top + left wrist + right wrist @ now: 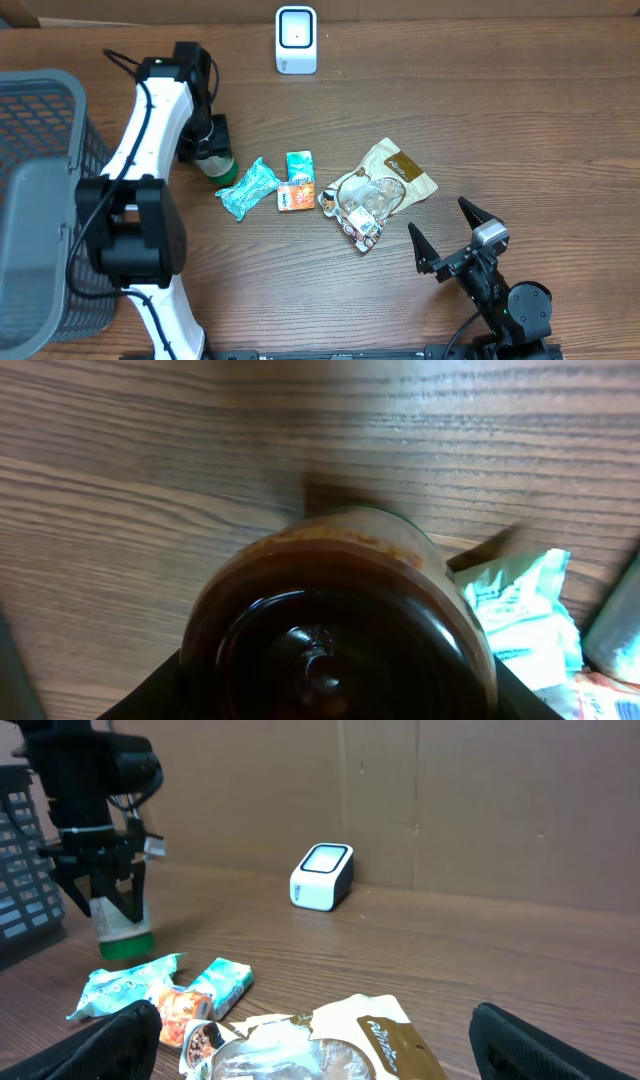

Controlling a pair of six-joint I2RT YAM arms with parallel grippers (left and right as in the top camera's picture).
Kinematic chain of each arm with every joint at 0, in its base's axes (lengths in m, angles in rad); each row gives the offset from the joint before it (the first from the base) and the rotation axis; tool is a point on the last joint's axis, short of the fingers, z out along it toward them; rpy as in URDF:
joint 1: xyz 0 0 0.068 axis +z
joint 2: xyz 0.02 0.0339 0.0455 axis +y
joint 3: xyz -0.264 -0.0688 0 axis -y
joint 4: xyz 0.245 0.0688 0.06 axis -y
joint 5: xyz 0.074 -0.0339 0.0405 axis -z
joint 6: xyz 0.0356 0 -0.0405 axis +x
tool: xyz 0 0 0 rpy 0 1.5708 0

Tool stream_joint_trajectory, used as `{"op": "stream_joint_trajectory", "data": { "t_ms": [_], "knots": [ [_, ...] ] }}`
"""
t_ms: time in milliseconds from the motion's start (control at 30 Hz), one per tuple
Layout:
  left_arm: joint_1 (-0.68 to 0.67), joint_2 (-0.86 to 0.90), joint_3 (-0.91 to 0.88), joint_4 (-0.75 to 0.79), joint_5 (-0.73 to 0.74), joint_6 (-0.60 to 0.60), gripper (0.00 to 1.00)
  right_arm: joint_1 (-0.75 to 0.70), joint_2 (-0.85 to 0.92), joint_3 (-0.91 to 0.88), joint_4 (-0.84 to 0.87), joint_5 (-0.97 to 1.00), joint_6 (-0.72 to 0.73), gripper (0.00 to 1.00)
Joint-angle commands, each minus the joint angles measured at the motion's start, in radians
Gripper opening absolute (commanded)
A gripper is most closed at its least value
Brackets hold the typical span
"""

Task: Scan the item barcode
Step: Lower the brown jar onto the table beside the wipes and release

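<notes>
Item 1, left gripper (106, 898): jaws clamped on the body of a sauce jar (213, 162), which it holds inverted, green lid toward the table and dark base toward the wrist camera. Whether the lid clears the wood cannot be told. No barcode shows on the jar in any view. Item 2, the jar's neighbours: a teal packet (248, 188) just beside it, then a small teal box (299, 164), an orange packet (296, 197) and a cream-and-brown pouch with a clear window. Item 3, scanner (296, 40): white, at the far edge of the table, well apart from the jar, window facing up and toward the arms. Item 4, right gripper (437, 216): jaws spread wide, holding nothing, parked near the front edge. Item 5, grey basket (40, 120): at the left edge. Handling note, as a judgement: the jar likely wants lifting clear before travel so the lid does not drag the teal packet. It should then go to the scanner window with the label side turned to the glass. The wrist should roll slowly until the code faces it, with firm pressure on the round, probably slippery wall.
</notes>
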Motion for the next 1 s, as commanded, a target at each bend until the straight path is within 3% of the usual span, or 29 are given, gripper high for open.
{"op": "stream_joint_trajectory", "data": {
  "t_ms": [0, 33, 167, 300, 600, 767, 967],
  "knots": [
    [-0.047, 0.012, -0.002, 0.006, -0.006, 0.02, 0.3, 0.004, -0.009, -0.011, 0.005, 0.002, 0.003, 1.0],
    [-0.058, 0.012, -0.002, 0.011, -0.006, 0.02, 0.35, 0.004, -0.009, -0.011, 0.005, 0.002, 0.003, 1.0],
    [-0.107, 0.012, -0.002, 0.023, -0.01, 0.021, 0.72, 0.004, -0.009, -0.011, 0.005, 0.002, 0.003, 1.0],
    [-0.134, 0.012, -0.002, 0.026, -0.014, 0.021, 0.9, 0.004, -0.009, -0.011, 0.005, 0.002, 0.003, 1.0],
    [-0.119, 0.01, 0.039, -0.027, -0.092, -0.013, 0.87, 0.004, -0.009, -0.011, 0.005, 0.002, 0.003, 1.0],
    [-0.118, -0.015, 0.166, -0.118, -0.091, -0.018, 0.87, 0.004, -0.009, -0.011, 0.005, 0.002, 0.003, 1.0],
    [-0.107, -0.097, 0.407, -0.278, 0.019, -0.018, 0.9, 0.004, -0.009, -0.011, 0.005, 0.002, 0.003, 1.0]
  ]
}}
